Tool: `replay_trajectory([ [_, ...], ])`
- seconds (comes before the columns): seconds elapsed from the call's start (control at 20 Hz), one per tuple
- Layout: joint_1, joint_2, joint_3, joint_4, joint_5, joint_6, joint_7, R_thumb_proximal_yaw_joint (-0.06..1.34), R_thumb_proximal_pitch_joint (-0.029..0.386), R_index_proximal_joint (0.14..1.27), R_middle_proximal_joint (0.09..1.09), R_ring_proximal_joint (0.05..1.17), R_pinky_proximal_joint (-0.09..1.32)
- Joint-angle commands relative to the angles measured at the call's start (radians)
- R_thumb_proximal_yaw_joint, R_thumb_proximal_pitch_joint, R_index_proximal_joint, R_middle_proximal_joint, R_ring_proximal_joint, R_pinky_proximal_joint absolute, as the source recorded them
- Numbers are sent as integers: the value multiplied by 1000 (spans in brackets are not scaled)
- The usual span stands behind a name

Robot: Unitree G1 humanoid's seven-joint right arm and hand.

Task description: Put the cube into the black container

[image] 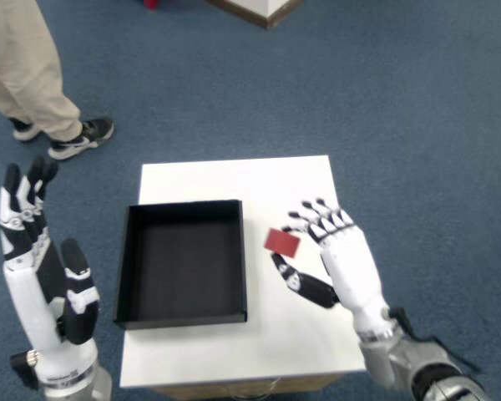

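Small red cube (282, 242) pinched in right hand (338, 259).

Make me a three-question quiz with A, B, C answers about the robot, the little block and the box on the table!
1. Where is the cube?
A. Inside the black container
B. Held above the white table, right of the container
C. On the carpet

2. What colour is the cube?
A. Red
B. Green
C. Yellow

3. What is in the black container now?
A. The cube
B. A ball
C. Nothing

Answers:
1. B, the right hand pinches the cube over the white table, just right of the container's wall.
2. A, its visible face is plainly red.
3. C, only the bare dark floor of the container shows.
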Motion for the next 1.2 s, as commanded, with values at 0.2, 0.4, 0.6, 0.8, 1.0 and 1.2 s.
replay_trajectory([
  [0.2,-100,51,15,-103,-15,-20,-82,1226,149,1088,478,354,296],
  [0.4,-143,84,23,-102,-5,39,-16,1232,142,1095,477,348,292],
  [0.6,-154,88,61,-139,23,70,56,1236,138,1100,482,350,295],
  [0.8,-165,95,130,-168,63,94,150,1235,139,1100,483,350,294],
  [1.0,-174,99,243,-232,156,151,277,1234,142,1097,478,346,288],
  [1.2,-181,100,353,-254,265,251,385,1232,141,1100,477,349,296],
])
